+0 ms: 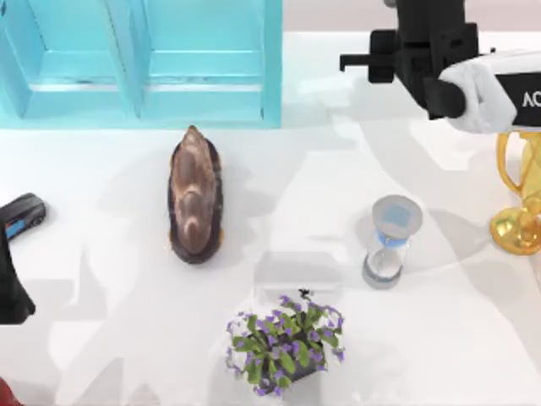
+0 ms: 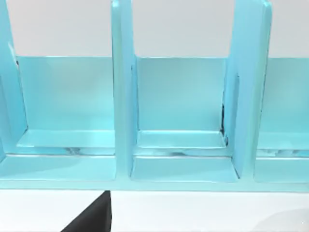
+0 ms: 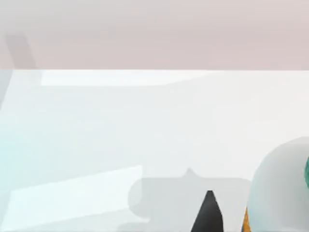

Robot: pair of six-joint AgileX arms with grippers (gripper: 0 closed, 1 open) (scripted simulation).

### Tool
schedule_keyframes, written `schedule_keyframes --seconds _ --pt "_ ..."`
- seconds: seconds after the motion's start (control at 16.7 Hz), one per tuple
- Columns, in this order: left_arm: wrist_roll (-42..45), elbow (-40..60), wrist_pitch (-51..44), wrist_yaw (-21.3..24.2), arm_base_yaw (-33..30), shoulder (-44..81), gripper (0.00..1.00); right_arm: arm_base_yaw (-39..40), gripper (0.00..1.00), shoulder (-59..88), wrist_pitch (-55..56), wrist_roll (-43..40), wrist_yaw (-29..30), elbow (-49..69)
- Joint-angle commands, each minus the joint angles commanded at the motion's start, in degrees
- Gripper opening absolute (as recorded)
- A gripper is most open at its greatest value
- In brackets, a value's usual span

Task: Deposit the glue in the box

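Right gripper (image 1: 397,59) near table's (image 1: 338,169) far right edge, beside blue box (image 1: 144,63); finger spacing indiscernible, white-and-orange glue (image 3: 277,193) close by fingertip (image 3: 207,215).

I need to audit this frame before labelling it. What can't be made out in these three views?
- Right wrist view: white rounded bottle with green and orange patches, cut by the edge. It is probably the glue, but that is unsure.
- Top view: gold trophy cup, cut by the right edge and partly under the white-and-black right arm.
- Top view: turquoise compartmented box, cut by the top edge.
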Motion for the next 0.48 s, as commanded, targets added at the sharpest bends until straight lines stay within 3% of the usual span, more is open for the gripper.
schedule_keyframes --seconds 0.48 --pt "0.00 0.00 0.00 0.00 0.00 0.00 1.00 -1.43 0.00 -0.66 -1.77 -1.81 -1.31 -0.01"
